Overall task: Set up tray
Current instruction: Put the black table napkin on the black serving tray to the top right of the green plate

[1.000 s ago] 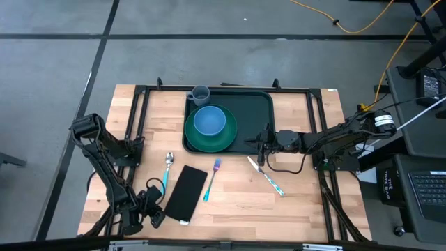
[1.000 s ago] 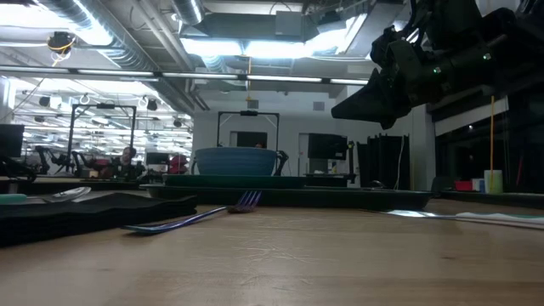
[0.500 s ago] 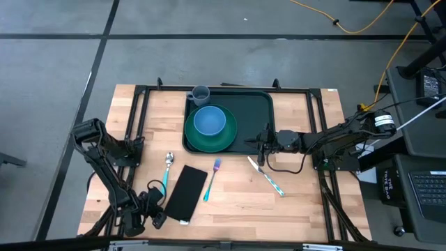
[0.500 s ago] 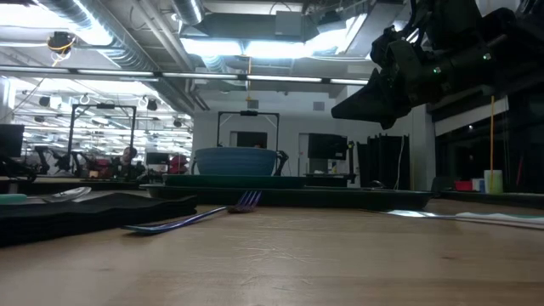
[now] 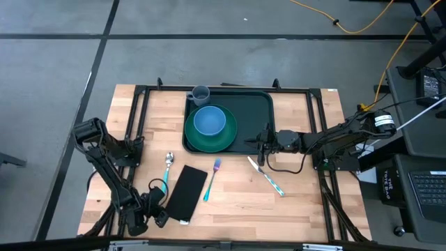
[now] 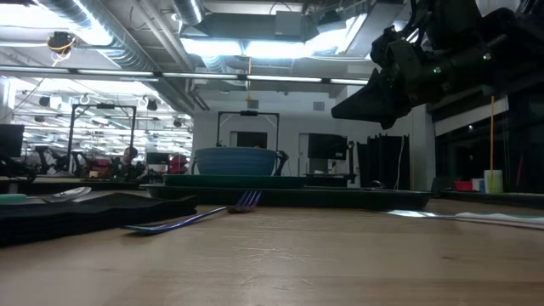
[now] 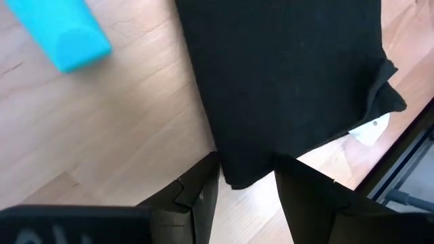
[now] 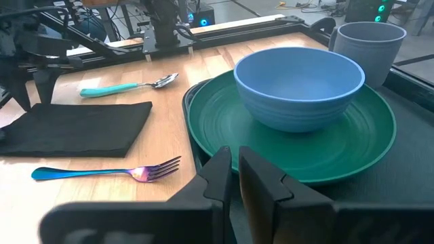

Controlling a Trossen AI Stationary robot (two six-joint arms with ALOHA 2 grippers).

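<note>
The dark green tray (image 5: 254, 111) lies at the table's far middle. On it stands a round green plate (image 5: 224, 137) with a blue bowl (image 5: 208, 120) on it, and a grey cup (image 5: 201, 94) sits at the tray's far left corner. My right gripper (image 5: 259, 144) hangs shut over the tray's near right part (image 8: 407, 176), well above it in the low view (image 6: 340, 109). My left gripper (image 7: 247, 159) is open and low at the table's near left. Its fingers stand on either side of the near corner of a black napkin (image 5: 185, 193); whether they touch it I cannot tell.
A teal-handled spoon (image 5: 167, 169) lies left of the napkin and an iridescent fork (image 5: 212, 178) right of it. A teal-handled knife (image 5: 267, 176) lies near the tray's near right corner. Black frame rails run along the table's sides. Bare wood lies at the near right.
</note>
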